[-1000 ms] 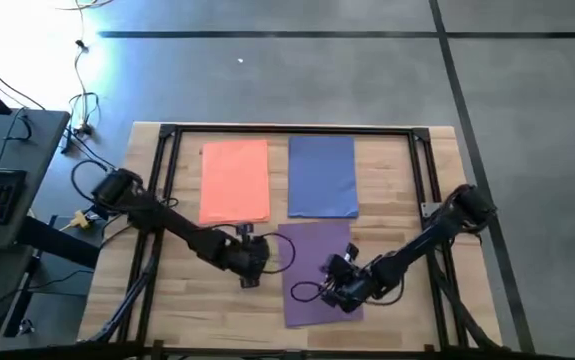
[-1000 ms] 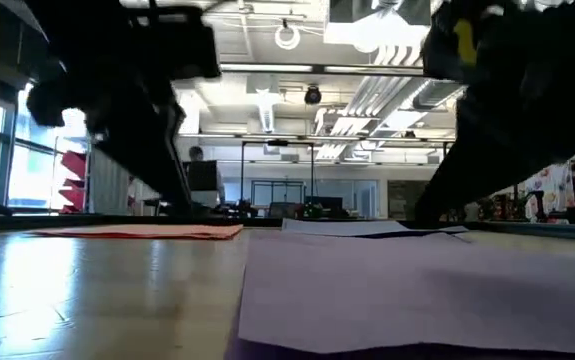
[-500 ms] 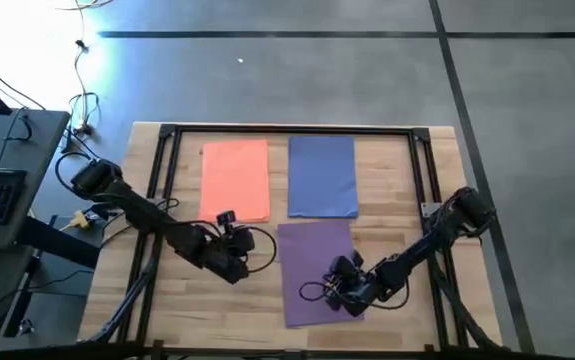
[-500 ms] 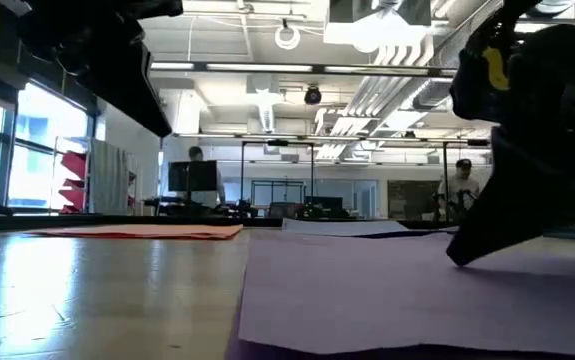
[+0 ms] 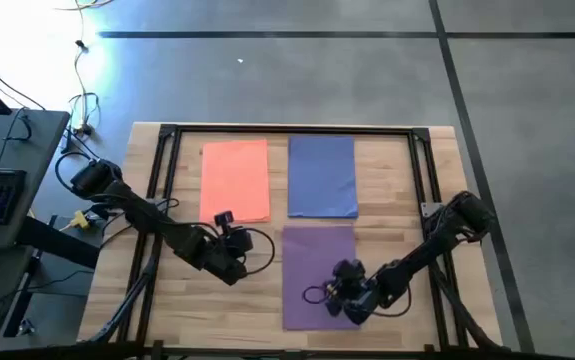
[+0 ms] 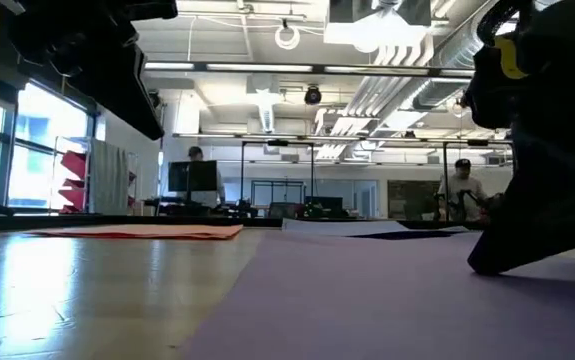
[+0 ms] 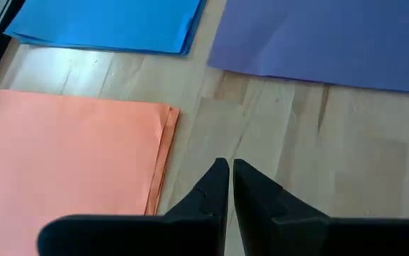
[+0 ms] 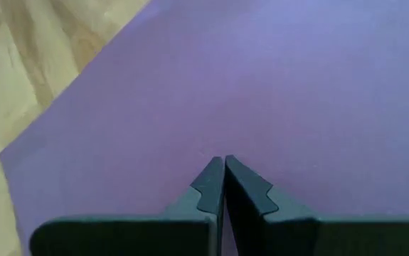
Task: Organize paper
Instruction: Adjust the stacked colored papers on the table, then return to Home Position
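The purple paper (image 5: 317, 272) lies at 6 o'clock on the table (image 5: 407, 180), thin and slippery; an edge is probably the best hold. The right gripper (image 5: 339, 298), closed and empty, presses on it and has dragged it nearer since before. The left gripper (image 5: 229, 222), nearly closed, waits at 8 o'clock.

The left arm reaches in from the tabletop's left edge and bends toward the middle, its dark two-finger left gripper (image 5: 225, 217) held above the wood in the left half, fingertips close together with a narrow gap, as its wrist view (image 7: 225, 173) confirms. The right arm comes from the right edge, folded low toward the near edge, with its dark two-finger right gripper (image 5: 333, 291) down near the surface, its fingertips closed tight against each other (image 8: 223, 169) and empty.
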Controlling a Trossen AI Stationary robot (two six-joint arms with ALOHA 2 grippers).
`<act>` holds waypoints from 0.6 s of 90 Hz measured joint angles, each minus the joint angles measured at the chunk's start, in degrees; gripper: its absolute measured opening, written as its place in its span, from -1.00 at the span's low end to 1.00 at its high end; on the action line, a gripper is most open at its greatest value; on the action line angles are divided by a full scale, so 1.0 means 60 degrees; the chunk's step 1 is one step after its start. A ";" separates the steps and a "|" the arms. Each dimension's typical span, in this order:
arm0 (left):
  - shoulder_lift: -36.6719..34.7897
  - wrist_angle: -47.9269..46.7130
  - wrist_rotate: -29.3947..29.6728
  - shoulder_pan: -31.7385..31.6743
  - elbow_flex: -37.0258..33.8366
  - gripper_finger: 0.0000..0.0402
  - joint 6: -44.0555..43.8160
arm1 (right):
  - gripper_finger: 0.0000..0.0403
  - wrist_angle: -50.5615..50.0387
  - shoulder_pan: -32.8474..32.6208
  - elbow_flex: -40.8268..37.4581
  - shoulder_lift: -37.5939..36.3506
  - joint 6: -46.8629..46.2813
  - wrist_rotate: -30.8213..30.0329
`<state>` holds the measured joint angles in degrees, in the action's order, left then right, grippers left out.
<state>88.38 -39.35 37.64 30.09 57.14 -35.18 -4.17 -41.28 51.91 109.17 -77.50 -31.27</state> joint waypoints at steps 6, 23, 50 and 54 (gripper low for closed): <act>0.0000 0.0000 0.0009 0.0000 0.0000 -1.00 -0.0114 | -1.00 -0.0198 0.0000 0.0129 0.0010 0.0148 0.0028; -0.0119 0.0019 0.0104 0.0119 0.0000 -1.00 -0.0360 | -1.00 -0.1038 0.0000 0.0639 0.0031 0.0537 0.0077; -0.1695 0.0015 0.0659 0.0781 0.0004 -1.00 -0.0532 | -1.00 -0.4553 0.0000 0.2226 -0.0323 0.0499 -0.0359; -0.2061 0.0007 0.0594 0.0874 0.0004 -1.00 -0.0468 | -1.00 -0.5348 0.0000 0.2473 -0.0517 0.0620 -0.0592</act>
<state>76.01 -39.31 41.20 35.33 57.17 -37.99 -36.26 -41.28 66.75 106.07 -73.79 -34.82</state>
